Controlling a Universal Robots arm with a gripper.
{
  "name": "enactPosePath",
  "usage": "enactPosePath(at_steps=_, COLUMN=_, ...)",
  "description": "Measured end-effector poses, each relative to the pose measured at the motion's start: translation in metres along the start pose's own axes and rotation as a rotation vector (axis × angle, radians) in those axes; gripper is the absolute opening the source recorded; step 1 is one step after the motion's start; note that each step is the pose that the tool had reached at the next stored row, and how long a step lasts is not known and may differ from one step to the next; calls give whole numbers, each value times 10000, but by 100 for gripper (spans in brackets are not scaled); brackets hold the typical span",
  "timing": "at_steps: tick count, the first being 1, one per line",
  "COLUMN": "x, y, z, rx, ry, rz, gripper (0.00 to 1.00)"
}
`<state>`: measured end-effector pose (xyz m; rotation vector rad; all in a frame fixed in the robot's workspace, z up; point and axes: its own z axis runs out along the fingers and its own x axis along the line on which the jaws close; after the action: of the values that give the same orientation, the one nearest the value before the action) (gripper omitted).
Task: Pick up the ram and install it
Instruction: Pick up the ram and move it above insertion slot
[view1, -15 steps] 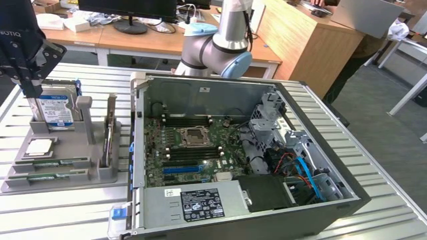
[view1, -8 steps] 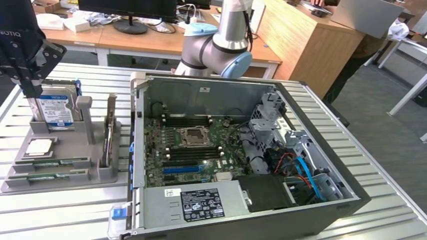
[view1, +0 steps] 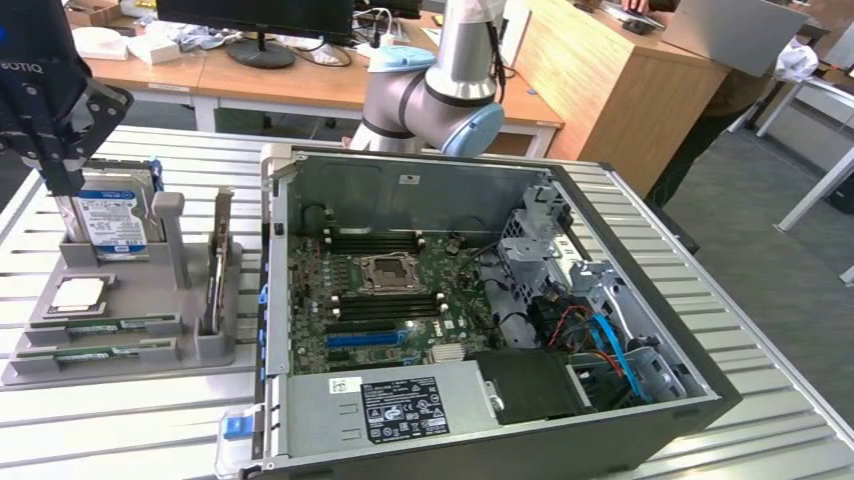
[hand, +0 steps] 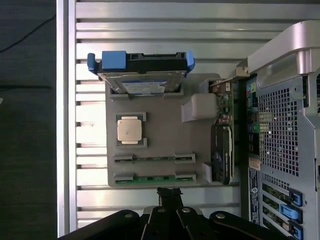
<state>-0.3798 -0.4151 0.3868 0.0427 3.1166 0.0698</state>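
Currently the tool (view1: 59, 185) (hand: 170, 192) hangs above the grey parts tray (view1: 134, 300) (hand: 165, 125). Fingers pressed together, nothing between them, touching nothing. In the wrist view the tips sit just off the tray edge that runs alongside the ram.

Ram (view1: 91, 353) (hand: 154, 177): green stick lying flat in the tray's outermost groove, the one farthest from the hard drive. Second ram stick (view1: 104, 324) (hand: 154, 158) lies parallel in the next groove, just beside the first. Both are seated in the tray; neither is in the computer.

Other tray contents:
- Hard drive (view1: 107, 220) (hand: 142, 75), blue-white label, propped up on edge at the end of the tray opposite the ram.
- Square silver CPU (view1: 78, 292) (hand: 129, 130), flat in its pocket between the drive and the sticks.
- Expansion card (view1: 214, 270) (hand: 222, 150), standing on edge along the tray side nearest the case.

Open computer case (view1: 641, 330) (hand: 285, 125) sits just beside the tray on the slatted metal worktop (view1: 107, 420) (hand: 150, 30), towards the exterior view's right. Motherboard (view1: 360, 320) is exposed inside, with black memory slots (view1: 387, 305) running either side of the CPU socket (view1: 390, 270). Power supply (view1: 387, 405) is at the near end of the case. Arm's grey and blue joint (view1: 441, 100) rises behind the case.
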Motion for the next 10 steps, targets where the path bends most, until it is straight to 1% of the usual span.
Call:
enactPosePath(at_steps=3, x=0, y=0, z=0, rx=-9, ry=18, rz=-379, gripper=10)
enactPosePath(at_steps=10, x=0, y=0, z=0, rx=-37, ry=72, rz=-1598, gripper=10)
